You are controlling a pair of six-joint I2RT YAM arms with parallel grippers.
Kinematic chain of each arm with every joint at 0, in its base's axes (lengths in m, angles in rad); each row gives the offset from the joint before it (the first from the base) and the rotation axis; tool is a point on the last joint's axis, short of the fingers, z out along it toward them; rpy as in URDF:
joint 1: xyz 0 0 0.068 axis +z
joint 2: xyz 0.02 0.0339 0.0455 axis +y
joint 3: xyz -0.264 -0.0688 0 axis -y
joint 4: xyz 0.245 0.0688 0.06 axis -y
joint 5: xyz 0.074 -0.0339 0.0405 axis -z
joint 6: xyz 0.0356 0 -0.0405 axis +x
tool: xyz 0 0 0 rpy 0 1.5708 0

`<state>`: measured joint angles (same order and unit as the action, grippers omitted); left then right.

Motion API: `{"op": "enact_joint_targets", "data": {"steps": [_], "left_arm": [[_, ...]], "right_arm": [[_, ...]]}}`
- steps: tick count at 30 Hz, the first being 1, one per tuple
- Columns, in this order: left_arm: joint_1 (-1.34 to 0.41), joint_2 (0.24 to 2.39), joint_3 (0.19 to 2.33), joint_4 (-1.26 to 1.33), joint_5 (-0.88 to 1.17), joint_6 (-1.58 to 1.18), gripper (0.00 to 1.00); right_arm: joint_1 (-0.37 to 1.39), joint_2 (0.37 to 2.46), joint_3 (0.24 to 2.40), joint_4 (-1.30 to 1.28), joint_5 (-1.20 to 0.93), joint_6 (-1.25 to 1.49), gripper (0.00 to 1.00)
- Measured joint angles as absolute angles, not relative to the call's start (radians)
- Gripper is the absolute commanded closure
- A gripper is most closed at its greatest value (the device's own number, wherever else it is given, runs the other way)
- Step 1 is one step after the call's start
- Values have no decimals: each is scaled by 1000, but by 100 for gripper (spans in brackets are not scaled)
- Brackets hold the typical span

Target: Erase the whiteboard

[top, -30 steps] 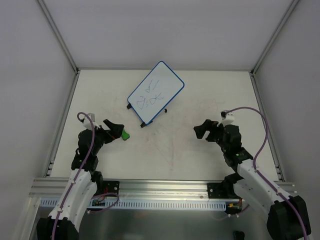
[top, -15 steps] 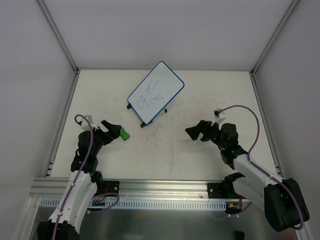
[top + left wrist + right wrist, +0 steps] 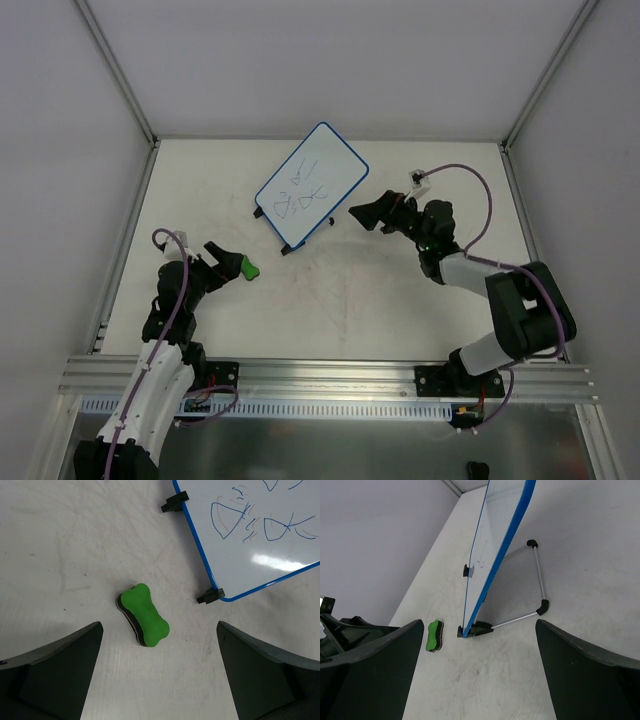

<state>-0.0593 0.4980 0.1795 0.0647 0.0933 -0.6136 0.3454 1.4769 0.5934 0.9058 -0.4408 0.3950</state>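
The whiteboard [image 3: 311,183], white with a blue rim and blue scribbles, stands tilted on black feet at the table's back middle. It also shows in the left wrist view [image 3: 260,535] and edge-on in the right wrist view [image 3: 495,555]. A green bone-shaped eraser [image 3: 248,267] lies on the table left of it, seen too in the left wrist view [image 3: 145,614] and the right wrist view [image 3: 433,636]. My left gripper [image 3: 224,256] is open and empty just left of the eraser. My right gripper [image 3: 365,214] is open and empty, close to the board's right side.
The board's wire stand [image 3: 538,582] with black end caps sticks out behind it. Metal frame rails [image 3: 125,245] border the table on the left and right, with grey walls beyond.
My right gripper has swung up and left from the table's right middle toward the whiteboard's right side. My left arm has barely moved.
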Motion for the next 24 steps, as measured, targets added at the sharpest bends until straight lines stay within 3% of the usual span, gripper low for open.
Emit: {"op": "enact_joint_targets", "data": {"steps": [5, 14, 17, 21, 22, 24], "left_arm": [[-59, 508, 179, 62, 93, -611, 1], [-59, 519, 180, 62, 93, -610, 1], [-59, 549, 185, 57, 93, -612, 1], [-59, 594, 201, 43, 92, -619, 1], [-59, 600, 205, 36, 91, -620, 1], [-59, 603, 215, 23, 89, -620, 1]], "right_arm": [[345, 1655, 701, 978, -472, 441, 1], [345, 1755, 842, 1036, -496, 472, 2], [345, 1779, 862, 1048, -501, 476, 9], [345, 1810, 866, 1056, -509, 483, 24], [345, 1818, 866, 1056, -512, 485, 34], [345, 1834, 869, 1060, -517, 489, 39]]}}
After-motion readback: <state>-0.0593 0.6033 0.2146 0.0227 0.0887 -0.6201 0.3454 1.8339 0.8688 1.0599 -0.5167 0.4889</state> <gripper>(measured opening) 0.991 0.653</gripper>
